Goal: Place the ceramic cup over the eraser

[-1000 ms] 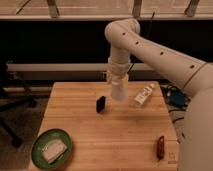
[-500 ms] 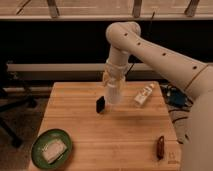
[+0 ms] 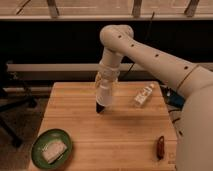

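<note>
My gripper [image 3: 105, 80] hangs down from the white arm over the middle of the wooden table [image 3: 125, 135]. It is shut on a white ceramic cup [image 3: 104, 94], held upright-long below the fingers. The cup's lower end is right at a small dark eraser [image 3: 101, 108] standing on the table. Only the eraser's lower part shows under the cup. The cup does not touch the table.
A white bottle [image 3: 143, 95] lies right of the cup. A green plate [image 3: 40, 142] with a pale sponge-like block [image 3: 53, 150] sits at the front left corner. A dark red object [image 3: 160, 147] lies at the front right. A chair [image 3: 10, 105] stands left of the table.
The gripper with the cup has moved left and down, from beside the eraser to over it. The eraser's top is now covered by the cup.
</note>
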Controlling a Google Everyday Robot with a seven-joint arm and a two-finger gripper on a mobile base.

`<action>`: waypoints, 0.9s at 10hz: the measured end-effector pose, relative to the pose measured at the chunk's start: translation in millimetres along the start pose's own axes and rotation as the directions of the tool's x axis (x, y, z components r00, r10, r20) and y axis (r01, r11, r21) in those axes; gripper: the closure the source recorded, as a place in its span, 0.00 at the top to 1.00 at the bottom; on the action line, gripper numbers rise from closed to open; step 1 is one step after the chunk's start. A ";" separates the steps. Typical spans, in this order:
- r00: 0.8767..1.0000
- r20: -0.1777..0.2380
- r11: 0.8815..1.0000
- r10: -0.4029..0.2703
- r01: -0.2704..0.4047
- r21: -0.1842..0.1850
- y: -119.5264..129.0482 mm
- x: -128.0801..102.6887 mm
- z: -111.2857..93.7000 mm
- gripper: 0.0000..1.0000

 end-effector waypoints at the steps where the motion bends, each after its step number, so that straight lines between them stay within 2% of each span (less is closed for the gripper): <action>1: 1.000 0.006 1.000 -0.007 0.007 0.002 -4.3 -0.4 4.4 0.00; 9: 0.999 0.038 0.999 -0.030 0.031 -0.009 -21.9 4.2 40.9 0.00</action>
